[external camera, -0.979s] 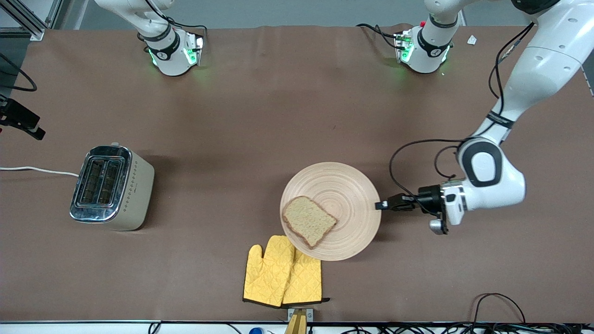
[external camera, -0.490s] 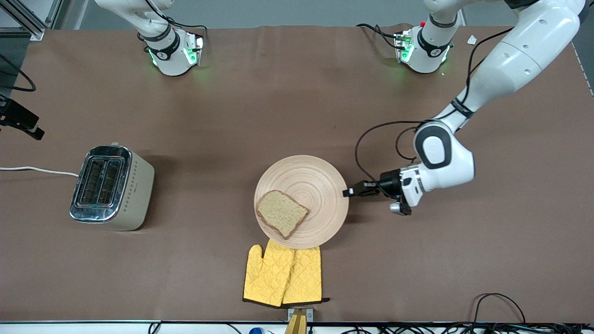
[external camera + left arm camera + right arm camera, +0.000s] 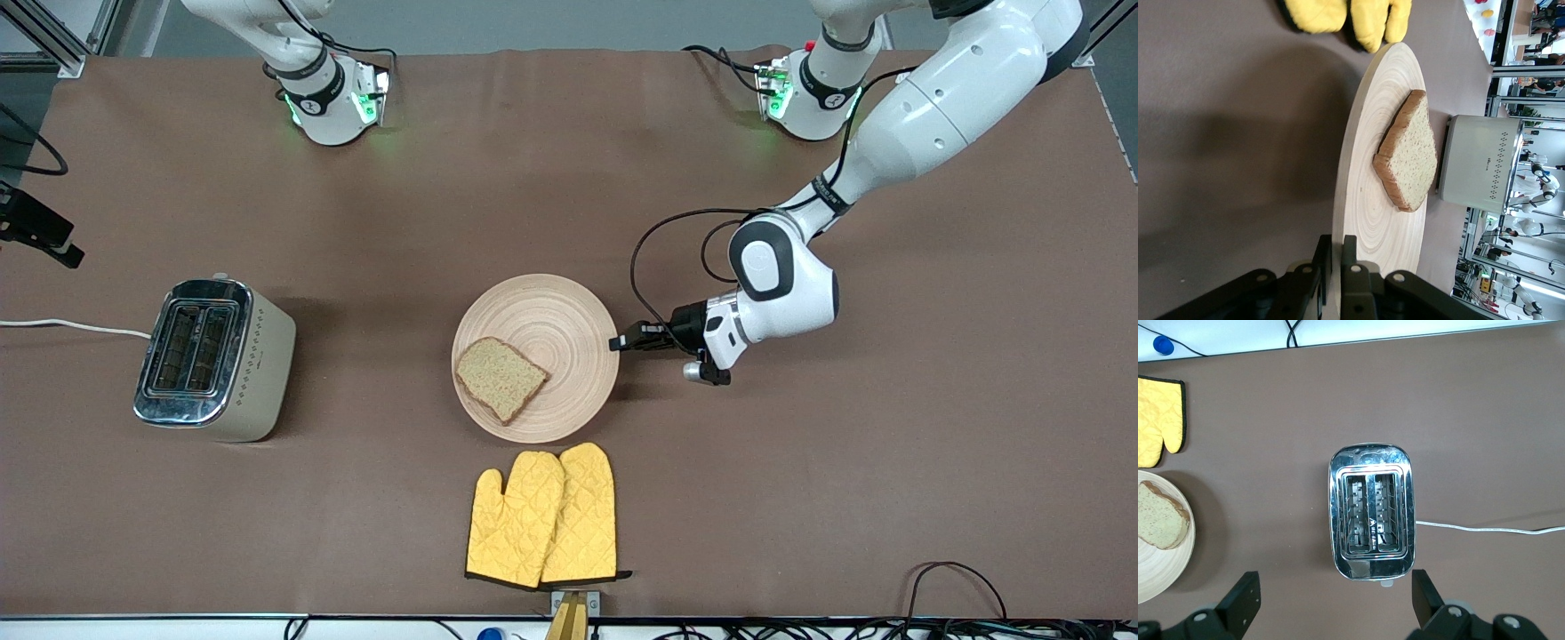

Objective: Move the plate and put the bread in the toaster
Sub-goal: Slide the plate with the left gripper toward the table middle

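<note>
While my left gripper was clamped shut on the rim of the plate, at the edge facing the left arm's end of the table, the bread lay flat on the plate's half nearer the toaster and nearer the front camera. Plate was still in the air over mid-table, being lowered, just clear of the yellow oven mitts, which lay nearer the camera. Toaster stood well apart toward the right arm's end, slots up and running away from the camera.

My right gripper hung over the toaster, fingers wide apart, nothing in them. In its wrist view the bread showed at the frame edge, off to the side of the toaster.

Key relation: bread lay between my two grippers, and my left one was busy with the plate. My read: the pick was the right gripper's job, and the slice would need standing on edge to fit the slots.
</note>
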You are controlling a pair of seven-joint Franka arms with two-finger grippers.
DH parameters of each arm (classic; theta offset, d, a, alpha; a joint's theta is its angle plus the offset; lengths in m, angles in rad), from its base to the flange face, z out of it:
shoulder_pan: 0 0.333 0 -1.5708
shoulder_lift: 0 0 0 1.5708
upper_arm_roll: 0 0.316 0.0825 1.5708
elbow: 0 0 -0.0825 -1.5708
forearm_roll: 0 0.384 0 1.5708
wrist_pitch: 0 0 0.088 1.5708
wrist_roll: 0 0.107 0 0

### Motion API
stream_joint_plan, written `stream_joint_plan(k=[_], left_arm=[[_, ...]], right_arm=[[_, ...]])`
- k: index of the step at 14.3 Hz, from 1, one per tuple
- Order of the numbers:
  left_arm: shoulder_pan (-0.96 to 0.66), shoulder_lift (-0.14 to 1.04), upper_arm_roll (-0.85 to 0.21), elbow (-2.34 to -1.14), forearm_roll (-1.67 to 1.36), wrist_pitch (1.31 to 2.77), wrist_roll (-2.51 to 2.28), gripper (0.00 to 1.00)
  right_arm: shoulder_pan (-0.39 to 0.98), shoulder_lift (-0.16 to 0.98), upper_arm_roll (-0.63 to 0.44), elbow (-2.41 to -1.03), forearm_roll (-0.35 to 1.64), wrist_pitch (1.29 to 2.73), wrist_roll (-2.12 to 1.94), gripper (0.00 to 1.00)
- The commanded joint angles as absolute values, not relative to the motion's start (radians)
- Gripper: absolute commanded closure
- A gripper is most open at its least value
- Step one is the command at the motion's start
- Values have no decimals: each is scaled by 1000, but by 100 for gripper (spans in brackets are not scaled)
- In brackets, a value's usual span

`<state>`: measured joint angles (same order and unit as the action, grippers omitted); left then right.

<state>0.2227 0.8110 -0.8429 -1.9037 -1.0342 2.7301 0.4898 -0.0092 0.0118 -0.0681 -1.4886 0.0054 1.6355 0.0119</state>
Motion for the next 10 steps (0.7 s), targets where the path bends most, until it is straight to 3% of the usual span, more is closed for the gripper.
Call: stream_joint_plan(k=[1, 4, 6, 7, 10], left_arm=[[221, 831, -856, -1899, -1060, 2738, 509, 99], [221, 865, -856, -1898, -1060, 2750, 509, 98], [219, 868, -856, -1898, -1060, 2753, 509, 92], [213, 868, -854, -1896, -1060, 2755, 509, 80], [209, 865, -851, -1891, -1060, 2755, 494, 28]], right_arm=[[-17, 9, -64, -1488, 11, 1634, 20, 0], [-15, 9, -64, -1488, 11, 1632, 20, 0], [-15, 9, -64, -1488, 11, 1631, 20, 0], [-14, 9, -64, -1488, 11, 1631, 20, 0], [-17, 9, -64, -1486, 11, 1628, 11, 0]])
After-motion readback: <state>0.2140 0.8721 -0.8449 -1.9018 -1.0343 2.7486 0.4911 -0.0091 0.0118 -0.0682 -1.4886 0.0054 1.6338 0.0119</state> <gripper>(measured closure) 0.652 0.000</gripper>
